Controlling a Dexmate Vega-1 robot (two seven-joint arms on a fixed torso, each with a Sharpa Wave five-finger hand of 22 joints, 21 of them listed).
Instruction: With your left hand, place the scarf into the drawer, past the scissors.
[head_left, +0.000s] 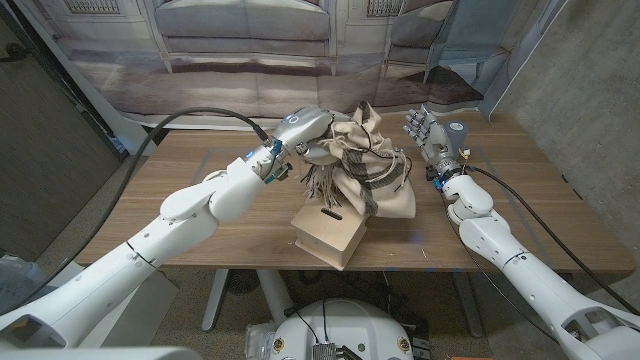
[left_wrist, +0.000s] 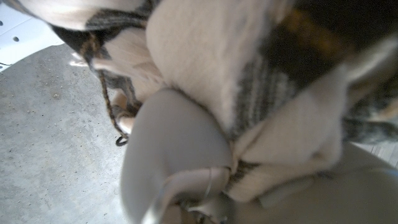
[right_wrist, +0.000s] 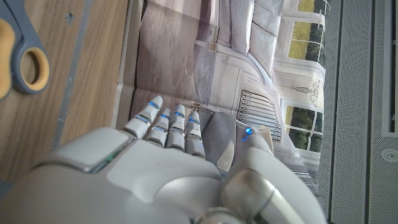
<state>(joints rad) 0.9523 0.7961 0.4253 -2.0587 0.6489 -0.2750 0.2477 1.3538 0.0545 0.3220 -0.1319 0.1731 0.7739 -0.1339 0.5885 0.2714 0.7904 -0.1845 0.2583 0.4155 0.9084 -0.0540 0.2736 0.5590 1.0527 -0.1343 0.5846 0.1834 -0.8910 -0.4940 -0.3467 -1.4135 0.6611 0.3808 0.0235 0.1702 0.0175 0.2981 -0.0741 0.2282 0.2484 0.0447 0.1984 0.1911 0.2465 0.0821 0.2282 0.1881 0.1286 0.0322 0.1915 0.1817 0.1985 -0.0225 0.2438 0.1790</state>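
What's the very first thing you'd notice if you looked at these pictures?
A big, bunched-up beige plaid scarf in the middle of the wooden table, with the robot's left hand gripping it near the top. It hangs over a small wooden drawer box near the table's front edge. On the right, the right hand stands upright, fingers spread, holding nothing.

White glossy arms (head_left: 190, 205), black cables, grey hands (blue-lit fingertips)
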